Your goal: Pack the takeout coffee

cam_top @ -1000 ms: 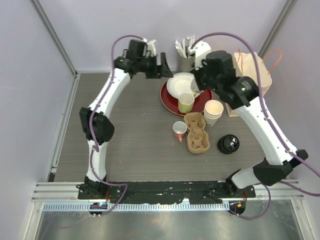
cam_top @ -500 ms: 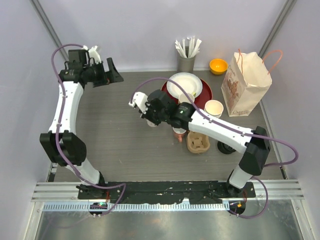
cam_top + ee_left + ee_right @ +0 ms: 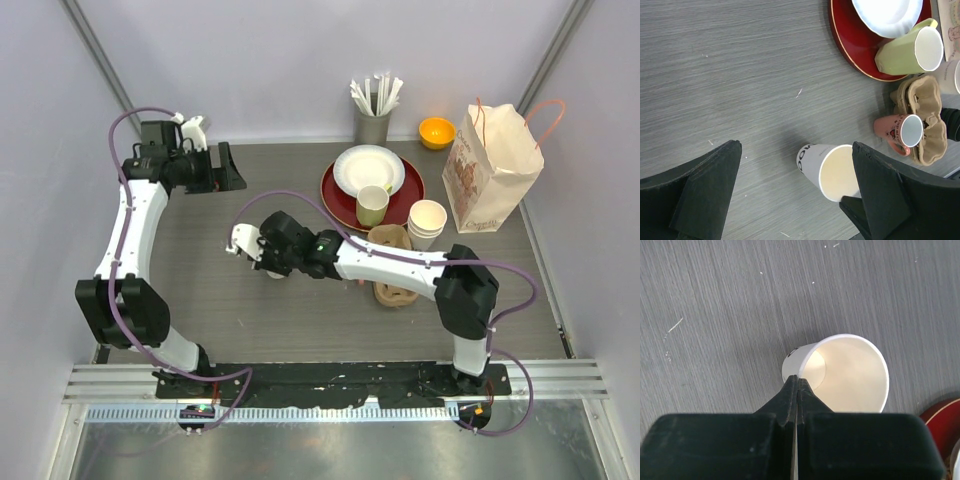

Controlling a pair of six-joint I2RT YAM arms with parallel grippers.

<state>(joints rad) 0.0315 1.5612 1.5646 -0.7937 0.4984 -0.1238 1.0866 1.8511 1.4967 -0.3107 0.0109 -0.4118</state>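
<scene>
While your right gripper (image 3: 797, 381) is pinched shut on the rim of the lidless cream-white paper cup (image 3: 850, 370), centre-left overhead, apparently to carry it, your left gripper (image 3: 796, 146) hangs wide and empty, upper left.

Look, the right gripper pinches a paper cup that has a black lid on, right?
Not quite: the paper cup has no lid; it is open on top. The right wrist view looks straight into it, with the right gripper pinching its rim.
</scene>
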